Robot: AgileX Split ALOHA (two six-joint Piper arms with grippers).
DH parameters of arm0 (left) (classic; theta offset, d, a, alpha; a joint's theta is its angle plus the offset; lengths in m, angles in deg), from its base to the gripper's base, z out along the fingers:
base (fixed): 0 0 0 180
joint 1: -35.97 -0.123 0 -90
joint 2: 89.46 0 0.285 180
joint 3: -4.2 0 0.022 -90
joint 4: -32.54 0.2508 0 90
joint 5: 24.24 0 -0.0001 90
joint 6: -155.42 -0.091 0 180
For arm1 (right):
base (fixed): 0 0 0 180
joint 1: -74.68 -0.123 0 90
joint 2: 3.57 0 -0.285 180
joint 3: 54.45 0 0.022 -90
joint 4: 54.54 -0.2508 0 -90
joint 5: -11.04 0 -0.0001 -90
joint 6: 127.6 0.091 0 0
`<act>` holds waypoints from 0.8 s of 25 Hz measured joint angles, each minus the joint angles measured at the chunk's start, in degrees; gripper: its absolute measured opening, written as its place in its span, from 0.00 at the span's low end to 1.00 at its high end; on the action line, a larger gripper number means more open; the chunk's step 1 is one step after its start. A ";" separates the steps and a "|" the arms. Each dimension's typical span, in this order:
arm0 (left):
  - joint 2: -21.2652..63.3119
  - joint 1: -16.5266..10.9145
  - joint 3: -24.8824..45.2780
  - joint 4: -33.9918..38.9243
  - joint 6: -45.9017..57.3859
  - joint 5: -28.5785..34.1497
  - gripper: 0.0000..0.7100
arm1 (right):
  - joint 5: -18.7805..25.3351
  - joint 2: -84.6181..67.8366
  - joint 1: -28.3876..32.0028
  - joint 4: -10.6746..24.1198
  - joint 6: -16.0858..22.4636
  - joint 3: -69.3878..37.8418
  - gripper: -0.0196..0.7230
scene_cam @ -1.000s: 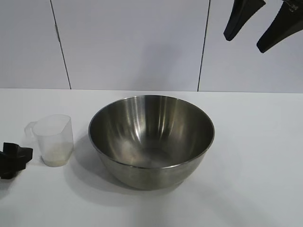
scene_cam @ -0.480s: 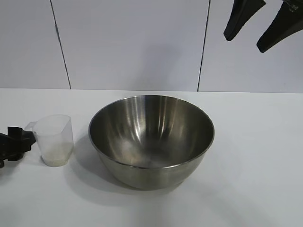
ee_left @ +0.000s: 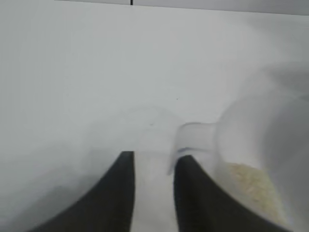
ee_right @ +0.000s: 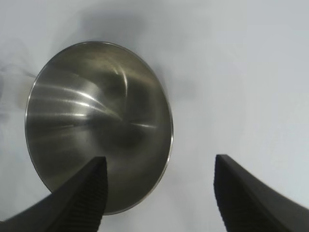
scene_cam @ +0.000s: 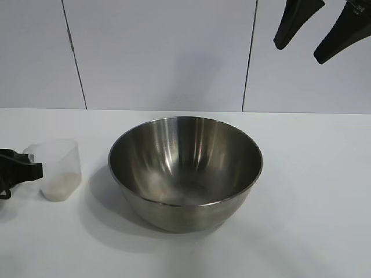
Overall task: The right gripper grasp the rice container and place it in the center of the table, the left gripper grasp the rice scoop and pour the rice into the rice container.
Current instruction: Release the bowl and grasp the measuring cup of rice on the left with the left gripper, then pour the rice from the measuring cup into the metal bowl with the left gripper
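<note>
The rice container [scene_cam: 185, 168], a big steel bowl, stands empty mid-table [scene_cam: 313, 191]; the right wrist view shows it [ee_right: 96, 121] from above. To its left is the rice scoop [scene_cam: 61, 165], a clear cup with rice [scene_cam: 58, 188] in its bottom. My left gripper [scene_cam: 36, 168] reaches in from the left edge, its fingers drawn in on the scoop's side handle. In the left wrist view the handle sits between the two black fingers of the left gripper [ee_left: 155, 157], with the scoop [ee_left: 256, 140] and rice [ee_left: 251, 186] just beyond. My right gripper [scene_cam: 301, 51] [ee_right: 160, 160] hangs open, high above the table's right side.
A grey panelled wall [scene_cam: 162, 52] with dark seams rises behind the table's far edge. White tabletop lies bare to the right of the bowl and in front of it.
My left gripper rose and moved in to the scoop's handle, and its fingers closed from wide open. The scoop shifted slightly left. The right arm and the bowl stayed still.
</note>
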 joint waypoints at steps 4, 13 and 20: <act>0.00 0.00 0.00 0.25 -1.16 0.05 0.02 | -0.06 0.00 0.00 0.00 0.00 0.00 0.62; 0.00 0.00 0.00 1.84 -1.26 0.12 0.01 | -0.06 0.00 0.00 0.00 0.00 0.00 0.62; 0.00 0.00 0.00 1.95 -1.26 0.12 0.01 | -0.46 0.00 0.00 0.00 0.00 0.00 0.62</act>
